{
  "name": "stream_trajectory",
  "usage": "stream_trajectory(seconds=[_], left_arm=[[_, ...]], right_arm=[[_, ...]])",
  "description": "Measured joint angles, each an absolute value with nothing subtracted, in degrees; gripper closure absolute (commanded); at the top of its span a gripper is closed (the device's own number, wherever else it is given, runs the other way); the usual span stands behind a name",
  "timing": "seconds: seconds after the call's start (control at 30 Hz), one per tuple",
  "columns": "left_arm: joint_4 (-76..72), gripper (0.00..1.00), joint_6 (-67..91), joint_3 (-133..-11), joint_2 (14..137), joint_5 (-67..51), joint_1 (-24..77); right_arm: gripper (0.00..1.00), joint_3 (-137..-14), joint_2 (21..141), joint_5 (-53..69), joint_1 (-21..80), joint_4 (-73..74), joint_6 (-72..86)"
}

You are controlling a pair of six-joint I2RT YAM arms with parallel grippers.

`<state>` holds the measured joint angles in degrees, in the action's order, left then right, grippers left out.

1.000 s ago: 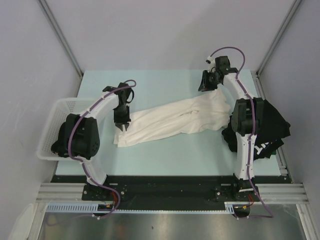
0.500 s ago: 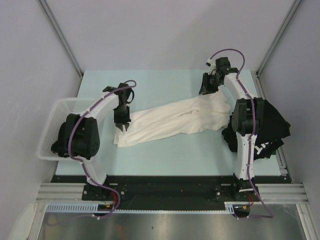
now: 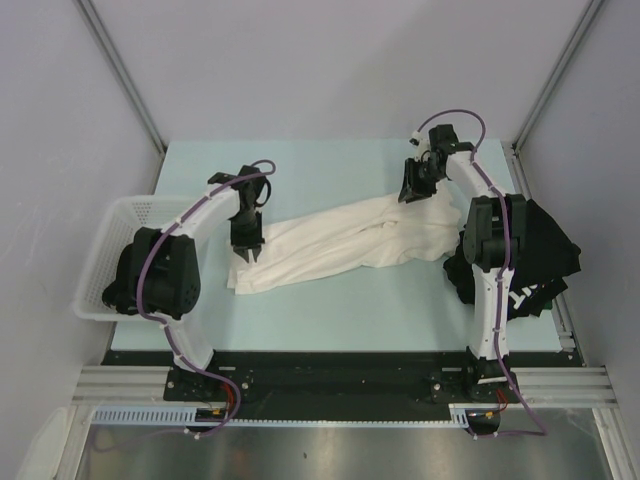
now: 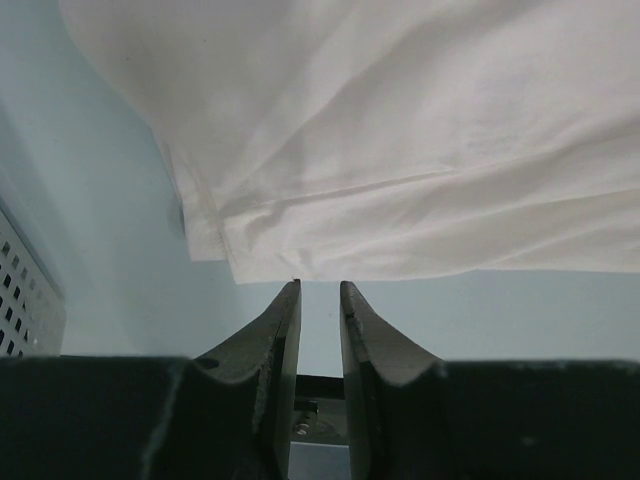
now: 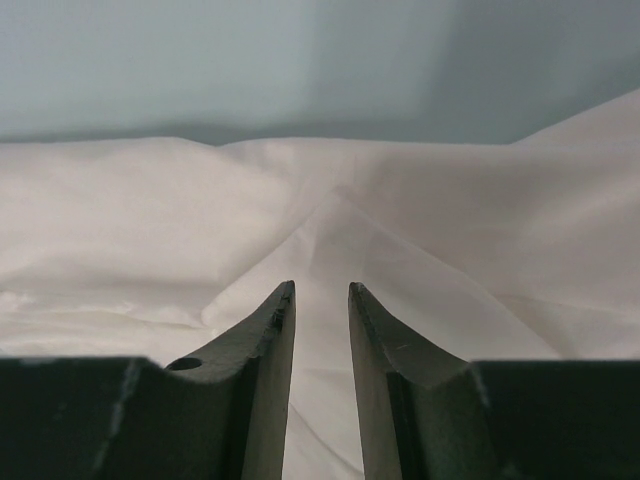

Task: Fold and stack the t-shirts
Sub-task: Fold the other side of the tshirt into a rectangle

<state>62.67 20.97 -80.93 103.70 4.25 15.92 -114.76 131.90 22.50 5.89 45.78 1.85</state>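
Note:
A cream-white t-shirt lies stretched and crumpled across the table, from near left to far right. My left gripper hangs over its left end. In the left wrist view the jaws stand a narrow gap apart with nothing between them, their tips just short of the shirt's hem. My right gripper is over the shirt's far right end. In the right wrist view its jaws stand slightly apart above a raised fold of the cloth. Black t-shirts with white print lie heaped at the right edge.
A white mesh basket stands at the table's left edge, partly behind the left arm; its wall shows in the left wrist view. Grey walls close in the back and both sides. The right arm's elbow is beside the black heap.
My right gripper has moved a little nearer and lower, onto the shirt's far right end. My left gripper has barely shifted.

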Motion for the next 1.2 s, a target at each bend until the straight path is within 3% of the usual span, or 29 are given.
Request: stream_trajectory(seconds=[1.2], left_arm=[[62.7, 0.73, 20.9, -81.6, 103.7, 4.3, 16.0]], right_arm=[[0.57, -124.3, 136.4, 19.0, 10.5, 48.5, -3.7]])
